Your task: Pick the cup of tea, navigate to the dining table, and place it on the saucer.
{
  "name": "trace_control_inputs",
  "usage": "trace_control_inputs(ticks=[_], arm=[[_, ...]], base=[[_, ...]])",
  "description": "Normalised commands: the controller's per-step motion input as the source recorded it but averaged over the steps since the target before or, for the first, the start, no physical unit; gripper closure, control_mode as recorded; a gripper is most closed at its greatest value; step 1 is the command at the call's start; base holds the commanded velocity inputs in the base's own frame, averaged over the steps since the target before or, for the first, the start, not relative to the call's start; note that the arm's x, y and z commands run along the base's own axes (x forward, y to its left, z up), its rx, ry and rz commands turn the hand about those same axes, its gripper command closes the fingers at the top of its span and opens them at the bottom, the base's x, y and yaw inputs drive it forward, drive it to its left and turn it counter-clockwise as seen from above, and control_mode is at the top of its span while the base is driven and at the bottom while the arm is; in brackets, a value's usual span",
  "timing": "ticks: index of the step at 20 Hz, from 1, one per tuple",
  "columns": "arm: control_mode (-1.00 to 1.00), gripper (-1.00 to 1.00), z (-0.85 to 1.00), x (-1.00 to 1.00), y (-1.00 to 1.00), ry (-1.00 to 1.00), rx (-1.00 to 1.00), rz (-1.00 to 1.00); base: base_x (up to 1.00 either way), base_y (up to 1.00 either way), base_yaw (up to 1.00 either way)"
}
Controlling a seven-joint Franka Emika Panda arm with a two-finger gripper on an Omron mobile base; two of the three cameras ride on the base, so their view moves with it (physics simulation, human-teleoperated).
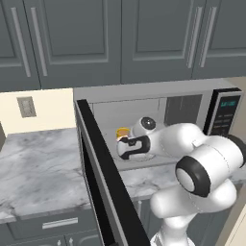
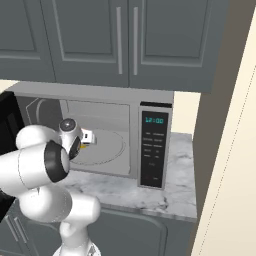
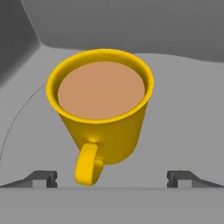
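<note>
Wide-spread fingers [image 3: 112, 178] at the bottom of the hand view, holding nothing – two dark tips well apart, left and right. Between them and just above, the cup of tea [image 3: 103, 109]: yellow, upright, handle turned toward the camera at lower centre, brownish liquid filling it near the rim. Resting on the grey floor of the microwave [image 1: 190, 110], with the curved edge of the turntable [image 2: 107, 147] visible at the left of the hand view.

In the left base view, near the centre of the frame, the white arm [image 1: 192, 163] reaching into the open microwave; a sliver of the yellow cup just left of the hand. Microwave door [image 1: 108, 182] swung open, running dark from centre toward the bottom. Marble counter [image 1: 38, 168] at the left, grey cabinets [image 1: 96, 38] across the top.

In the right base view, hand at centre left inside the cavity – control panel [image 2: 154, 150] lit at centre right
</note>
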Motion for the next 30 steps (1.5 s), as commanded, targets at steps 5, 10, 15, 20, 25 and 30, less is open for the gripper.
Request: trace_control_inputs(ticks=[5, 10, 15, 20, 25, 30], arm=[[-1.0, -1.0, 0.0, 0.36, 0.04, 0.0, 0.0, -0.12], [-1.0, -1.0, 0.0, 0.06, 0.0, 0.0, 0.0, -0.09], [-1.0, 1.0, 0.0, 0.06, 0.0, 0.0, 0.0, -0.05], [-1.0, 1.0, 0.0, 0.05, -0.01, 0.0, 0.0, -0.01], [-1.0, 1.0, -0.01, -0.03, -0.01, 0.0, 0.01, -0.01], [-1.0, 1.0, 0.3, -0.54, -0.16, -0.01, 0.09, 0.0]], base=[[0.0, 0.0, 0.0], [0.0, 0.0, 0.0], [0.0, 0.0, 0.0], [0.0, 0.0, 0.0], [0.0, 0.0, 0.0], [0.0, 0.0, 0.0]])
